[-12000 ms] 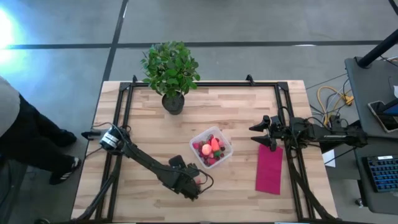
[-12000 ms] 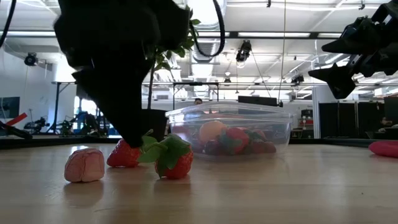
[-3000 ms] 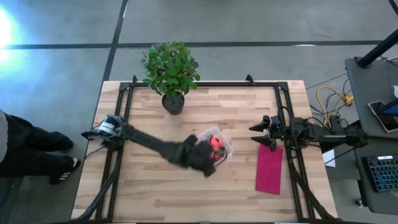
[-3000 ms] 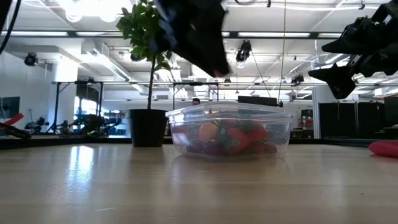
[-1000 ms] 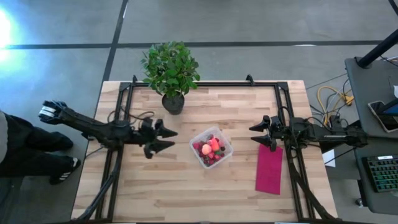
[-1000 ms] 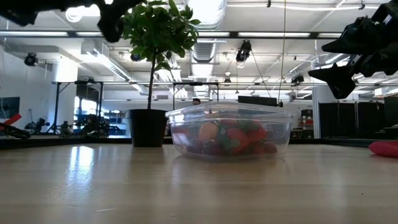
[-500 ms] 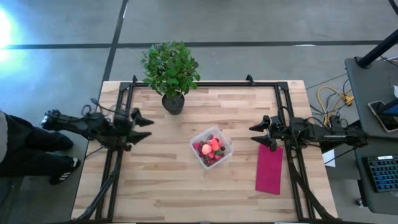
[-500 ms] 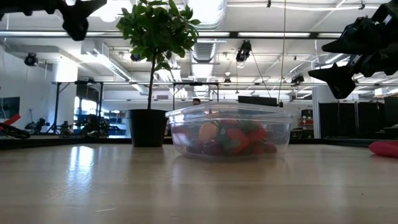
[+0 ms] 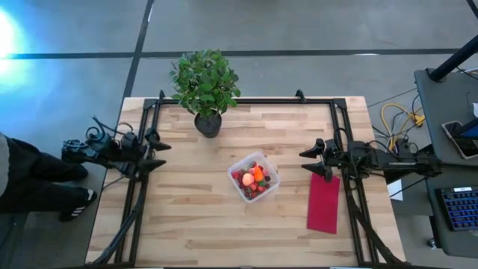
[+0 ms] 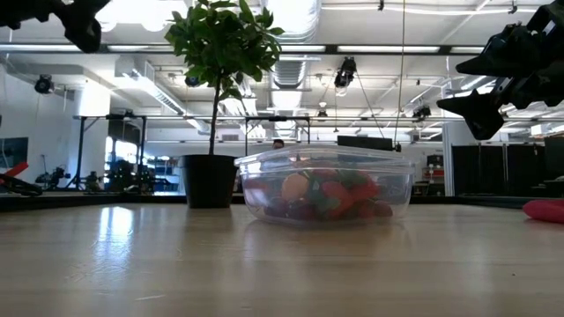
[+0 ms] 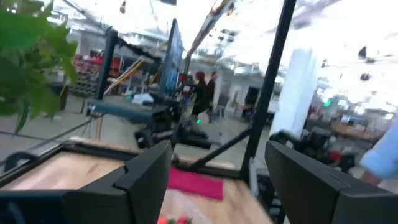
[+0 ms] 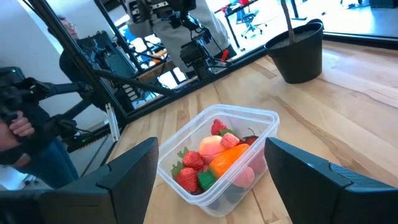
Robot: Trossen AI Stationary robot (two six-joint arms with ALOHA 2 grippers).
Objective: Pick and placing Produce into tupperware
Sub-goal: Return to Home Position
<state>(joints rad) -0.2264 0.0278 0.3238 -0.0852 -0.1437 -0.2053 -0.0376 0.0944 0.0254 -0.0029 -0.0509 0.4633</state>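
Clear square plastic tupperware (image 10: 398, 180) sits mid-table on the light wooden table (image 9: 202, 224). It holds the produce (image 12: 219, 152): small red berries, a longish orange piece, a round pink-orange fruit. Left gripper (image 9: 164, 154) hangs over the table's left edge, fingers spread, holding nothing. Right gripper (image 9: 303, 161) is raised at the right side, fingers apart and empty, near the flat magenta cloth (image 9: 323, 202). Leafy green potted plant (image 9: 205, 86) stands at the far edge.

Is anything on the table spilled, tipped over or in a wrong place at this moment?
Nothing stands out. All the produce lies inside the upright clear container. The potted plant stands straight, the magenta cloth lies flat. The left gripper and the right gripper are open at the sides of the table.
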